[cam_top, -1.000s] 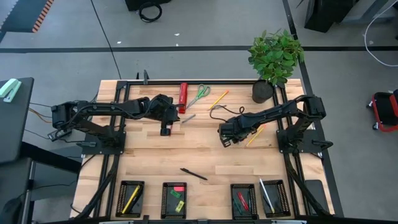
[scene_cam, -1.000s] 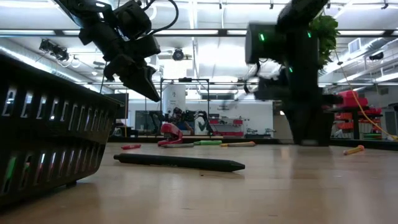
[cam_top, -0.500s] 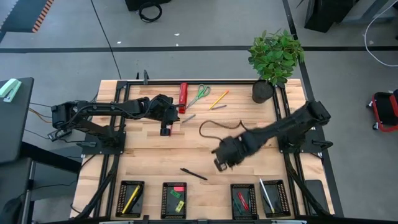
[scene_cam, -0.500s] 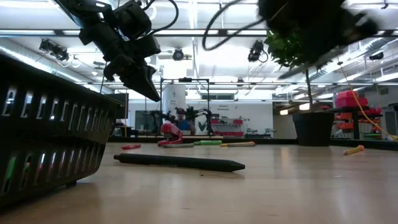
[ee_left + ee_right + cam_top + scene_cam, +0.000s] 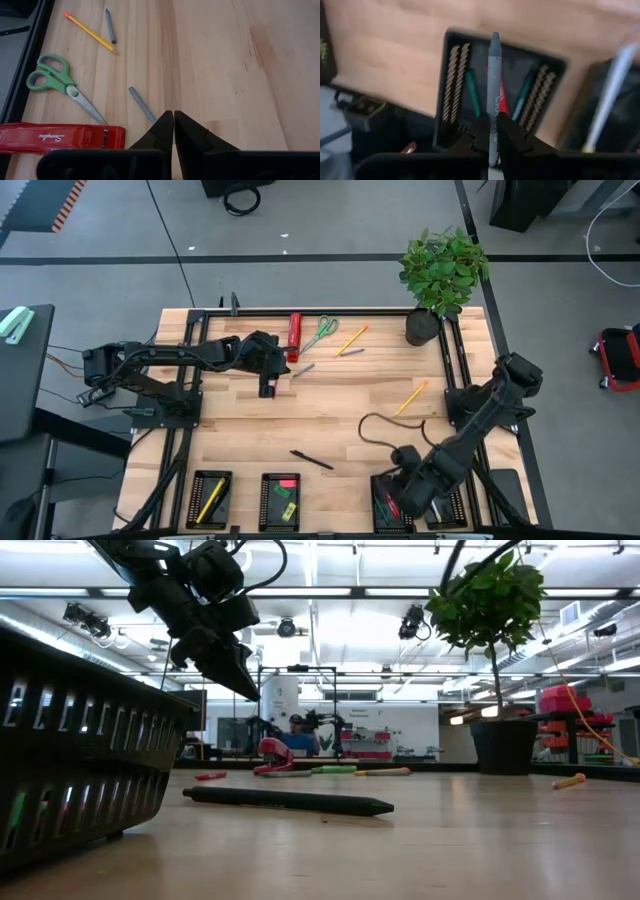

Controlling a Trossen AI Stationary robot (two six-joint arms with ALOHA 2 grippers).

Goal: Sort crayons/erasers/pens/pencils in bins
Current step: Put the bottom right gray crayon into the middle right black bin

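A grey crayon (image 5: 493,95) stands clamped between the right gripper's (image 5: 491,131) jaws above a bin (image 5: 454,37).

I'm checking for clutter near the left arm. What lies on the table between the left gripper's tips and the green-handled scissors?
In the left wrist view, one short grey crayon lies between the left gripper and the scissors; otherwise bare wood.

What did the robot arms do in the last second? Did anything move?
The right gripper swung from the middle of the table to the near edge. It now hangs over a bin that holds crayons, shut on a gray crayon. The left gripper stayed where it was, shut and empty. The black pen and scissors did not move.
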